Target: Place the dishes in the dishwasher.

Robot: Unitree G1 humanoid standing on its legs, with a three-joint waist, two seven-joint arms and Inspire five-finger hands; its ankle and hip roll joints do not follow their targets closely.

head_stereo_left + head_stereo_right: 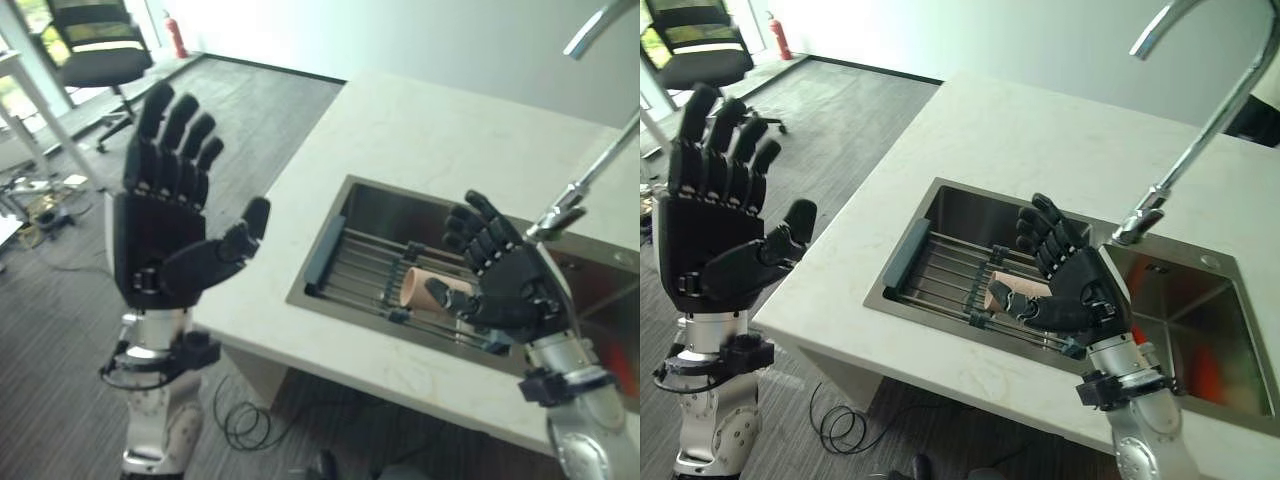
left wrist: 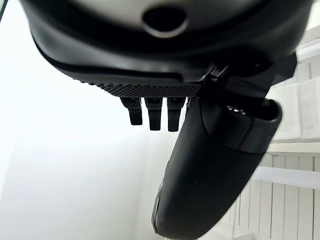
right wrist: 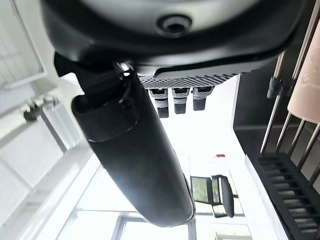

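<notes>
Left hand point(image 1: 165, 235): raised off the counter's edge, fingers straight and spread, thumb out, grasping nothing.
Right hand point(image 1: 1070, 285): over the sink point(image 1: 960, 205), palm facing inward, fingers loosely extended (slightly bent at the tips), nothing in them.
Cup point(image 1: 418, 286): a pale pink one lying on its side on the wire rack point(image 1: 355, 265) inside the sink, just beyond the right thumb, partly hidden behind the palm.
Faucet point(image 1: 1200, 130): rises just past the right fingertips.

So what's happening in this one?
Nothing is held yet. The right robot hand hovers open over the sink, just above a pinkish cup lying on its side on the drying rack. The left robot hand is raised, open and empty, off the counter's edge.
</notes>
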